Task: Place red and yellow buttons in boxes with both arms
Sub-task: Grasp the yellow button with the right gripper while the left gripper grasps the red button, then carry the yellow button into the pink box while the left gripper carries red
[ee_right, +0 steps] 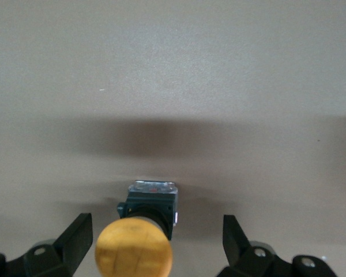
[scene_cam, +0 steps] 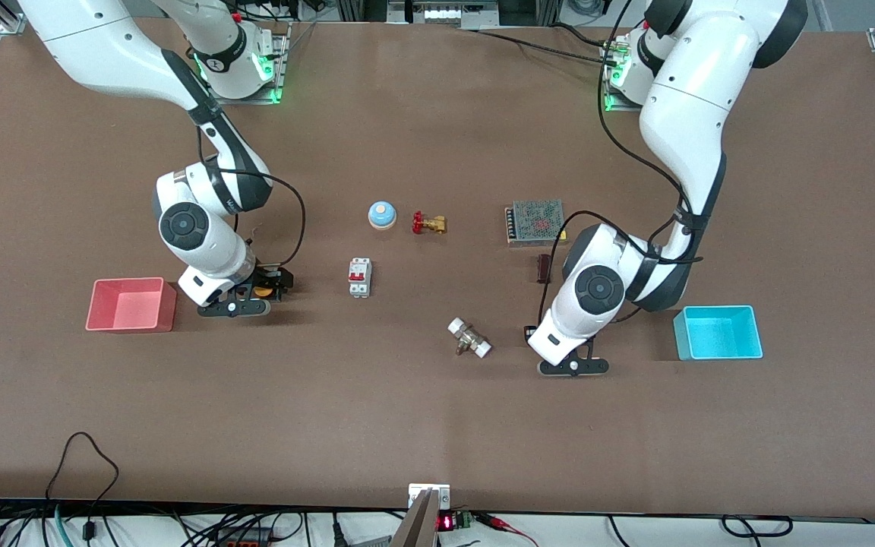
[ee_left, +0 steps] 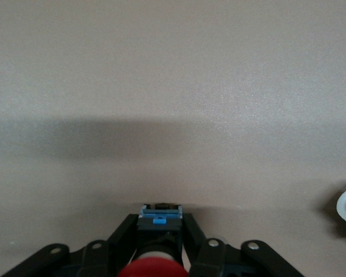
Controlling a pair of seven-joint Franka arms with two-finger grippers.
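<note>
The red button (ee_left: 153,268) is gripped at its black base by my left gripper (ee_left: 160,218), shut on it low over the table; in the front view my left gripper (scene_cam: 570,358) hides it, a little way from the cyan box (scene_cam: 680,334). The yellow button (ee_right: 134,251) stands on the table between the spread fingers (ee_right: 78,235) of my open right gripper (ee_right: 155,226). In the front view the yellow button (scene_cam: 263,292) shows as an orange patch in my right gripper (scene_cam: 254,286), next to the pink-red box (scene_cam: 168,308).
Mid-table are a blue dome bell (scene_cam: 381,215), a brass valve with a red handle (scene_cam: 428,223), a white circuit breaker (scene_cam: 359,277), a white-ended fitting (scene_cam: 469,338), a mesh-topped power supply (scene_cam: 535,221) and a small dark block (scene_cam: 544,267).
</note>
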